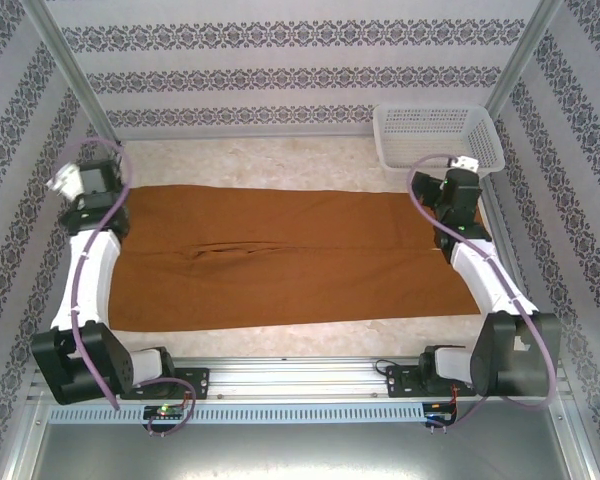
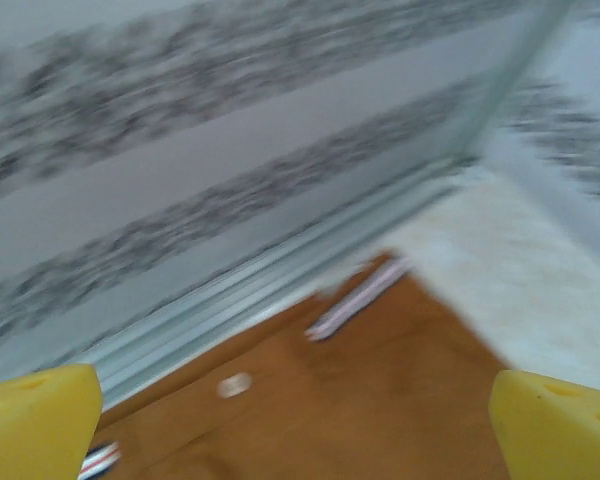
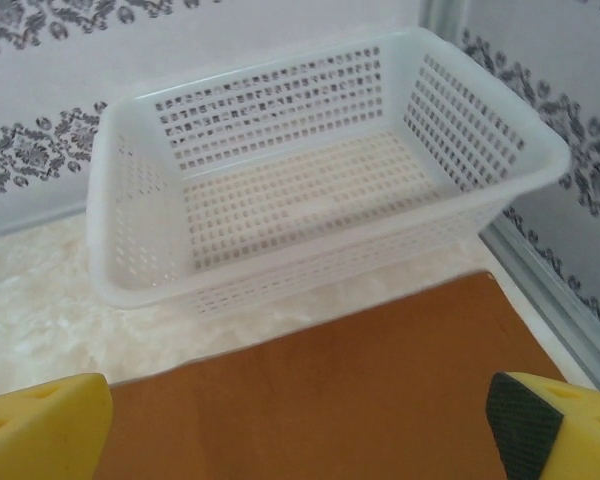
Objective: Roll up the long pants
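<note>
The long pants [image 1: 280,255] lie spread flat across the bench [image 1: 280,160], lengthwise from left to right, with the two legs side by side and a shallow crease where they meet near the middle. We see no turn of cloth at either end, so we judge that the roll has not begun and the step in hand is the approach to a first grasp.

In the blurred left wrist view the striped waistband edge [image 2: 355,300] and a small light button [image 2: 234,384] show on the cloth, so the waist is at the left end. The left tool [image 2: 295,425] hovers over that far left corner, its yellow fingers [image 2: 35,415] spread wide and pinching nothing. The right tool [image 3: 300,425] hangs over the far right corner of the legs, also spread wide and empty. The white basket [image 1: 420,150] stands just beyond that corner, with nothing in it.

We think the next move calls for picking one end to start from. A tool would then drop to the cloth's edge, close on it, and fold it over onto the pants to start a tight first turn. At the right end, the basket is close enough to be knocked.
</note>
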